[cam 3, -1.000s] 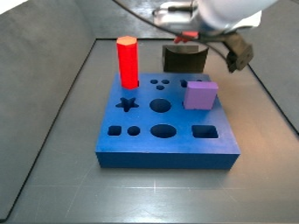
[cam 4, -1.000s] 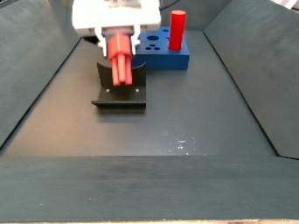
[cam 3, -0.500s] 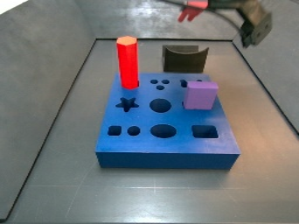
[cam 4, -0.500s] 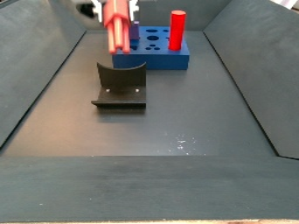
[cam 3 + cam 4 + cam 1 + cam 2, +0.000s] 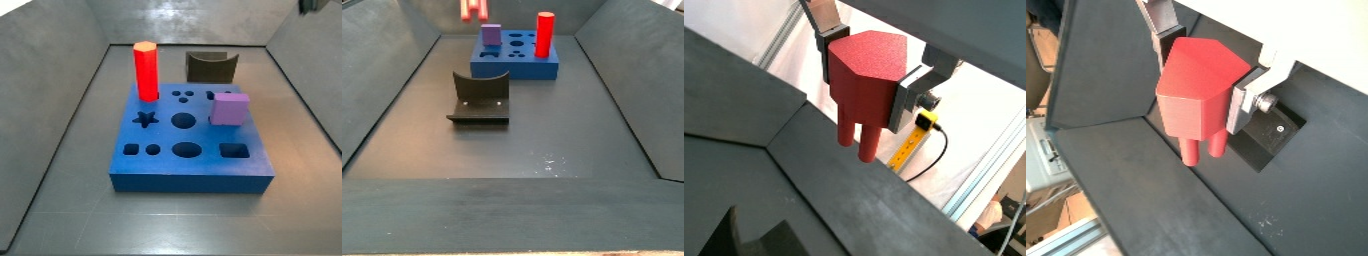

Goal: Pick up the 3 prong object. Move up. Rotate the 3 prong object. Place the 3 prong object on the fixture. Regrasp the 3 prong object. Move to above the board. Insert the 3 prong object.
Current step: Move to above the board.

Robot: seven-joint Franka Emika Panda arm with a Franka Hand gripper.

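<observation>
Gripper (image 5: 871, 75) has climbed a lot since a second ago: it was down by the fixture (image 5: 211, 67), now only a sliver of red shows at the top edge in a side view. Both wrist views show it pinching the 3 prong object (image 5: 867, 80), prongs hanging free. Looks like regrasp is done, heading for the board (image 5: 187, 150) next.

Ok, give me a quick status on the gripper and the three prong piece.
Gripper shut on the 3 prong object, high above the floor. Prongs hang free below the fingers. Fixture bare. Nothing in the way.
</observation>
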